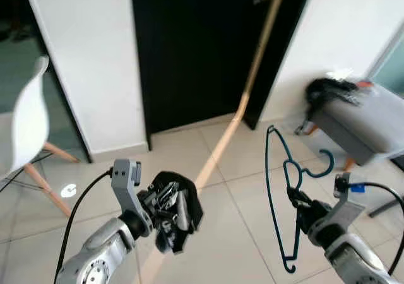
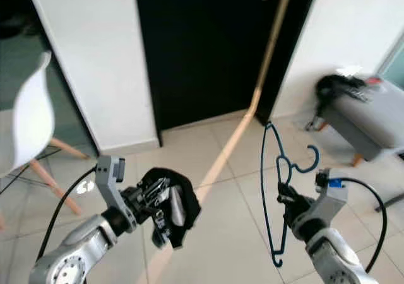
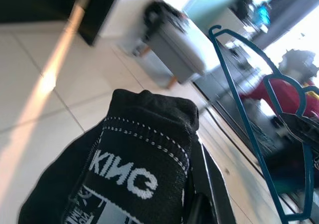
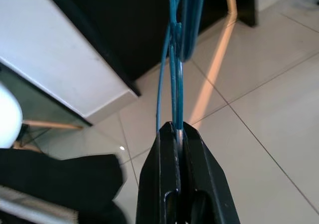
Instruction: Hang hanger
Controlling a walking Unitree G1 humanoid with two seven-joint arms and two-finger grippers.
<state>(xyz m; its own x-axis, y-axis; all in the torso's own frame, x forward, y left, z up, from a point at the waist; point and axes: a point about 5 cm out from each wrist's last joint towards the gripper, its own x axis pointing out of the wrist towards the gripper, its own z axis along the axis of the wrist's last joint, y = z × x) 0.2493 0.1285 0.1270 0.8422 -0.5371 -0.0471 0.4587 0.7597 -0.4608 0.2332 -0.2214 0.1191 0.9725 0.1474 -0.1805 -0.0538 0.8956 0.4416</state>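
- While the right pincer (image 1: 295,199) holds the hanger (image 1: 281,195) up over the tiled floor (image 1: 246,189), its two black fingers are pressed together on the thin blue wire, as the right wrist view shows, just beside the twisted neck under the hook.
- Hanger position: it stands nearly upright in the air, hook pointing away from the robot toward the grey seat (image 1: 363,123), long bar upright to the left of the grip, well apart from the dark doorway (image 1: 196,50).
- Handling, as a judgement: it looks like a light wire hanger, springy rather than rigid, with a smooth coating that could slip or swivel between narrow fingers if it is swung fast.
- Best hold, as I judge it: close to the neck, where the wires meet and the frame is stiffest; a grip out on the long bar would let it flex and tip.
- The hook must stay free of the fingers so it can catch over a rail; no rail is visible from here.
- The left pincer (image 1: 169,211) is on the far side of the hanger from the grey seat, clamped on a black garment (image 1: 180,205) with white lettering; soft and floppy, it droops around the fingers.
- A white chair (image 1: 28,129) stands beyond the left arm, well apart from the hanger.
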